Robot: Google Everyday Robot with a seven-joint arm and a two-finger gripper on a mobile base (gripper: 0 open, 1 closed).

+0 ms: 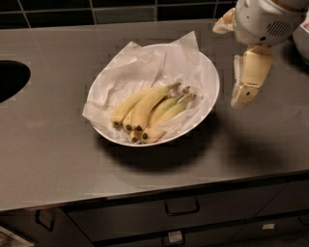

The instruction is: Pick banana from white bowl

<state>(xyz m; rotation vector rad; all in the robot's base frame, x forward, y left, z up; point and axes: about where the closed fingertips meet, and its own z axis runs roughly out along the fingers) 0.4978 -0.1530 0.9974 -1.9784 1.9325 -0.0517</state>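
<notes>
The white bowl (213, 85) sits in the middle of the grey counter, lined with crumpled white paper (140, 65). Several bananas lie in its front half. The banana (150, 103) is the plumpest one, evenly yellow, lying on top with its stem toward the upper right and its dark end toward the front. Slimmer greenish ones (170, 110) lie to its right. My gripper (230, 65) hangs to the right of the bowl, above the counter, open and empty. One cream finger (250, 75) points down just outside the bowl's right rim.
A dark round sink opening (9, 79) is cut into the counter at the left. Drawers with dark handles (182, 208) run below the counter's front edge. Dark tiles (125, 14) back the counter. A pale rounded object (303, 41) shows at the far right edge.
</notes>
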